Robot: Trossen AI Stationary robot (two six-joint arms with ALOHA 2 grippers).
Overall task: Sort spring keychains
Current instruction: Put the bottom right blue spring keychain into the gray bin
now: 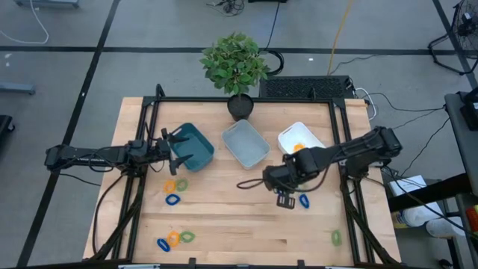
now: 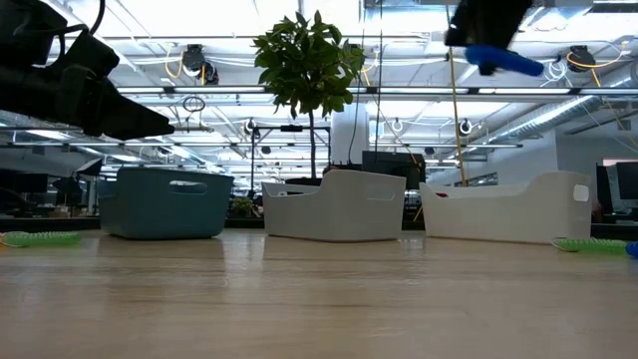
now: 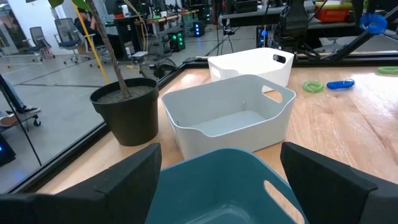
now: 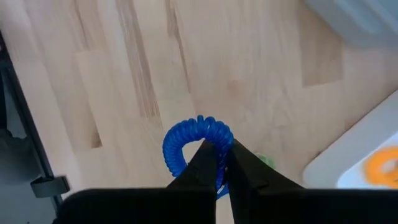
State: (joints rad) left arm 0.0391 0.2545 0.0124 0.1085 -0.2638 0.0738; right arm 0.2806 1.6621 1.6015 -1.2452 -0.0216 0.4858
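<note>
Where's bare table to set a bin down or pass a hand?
Free: the wide strip across the table's middle front, between the keychain cluster and the lone green keychain. Crowded: the back row of teal bin, grey bin and white bin, plus the keychains in front of the teal bin.

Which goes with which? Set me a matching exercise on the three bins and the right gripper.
1 teal rectangular plastic bin
2 grey-blue rectangular plastic bin
3 white rectangular plastic bin
4 right gripper

A shut on a blue coiled plastic keychain
B holds an orange coiled keychain
C stands between the other two bins
D below the open left gripper

Pairs: 1-D, 2-C, 3-B, 4-A
</note>
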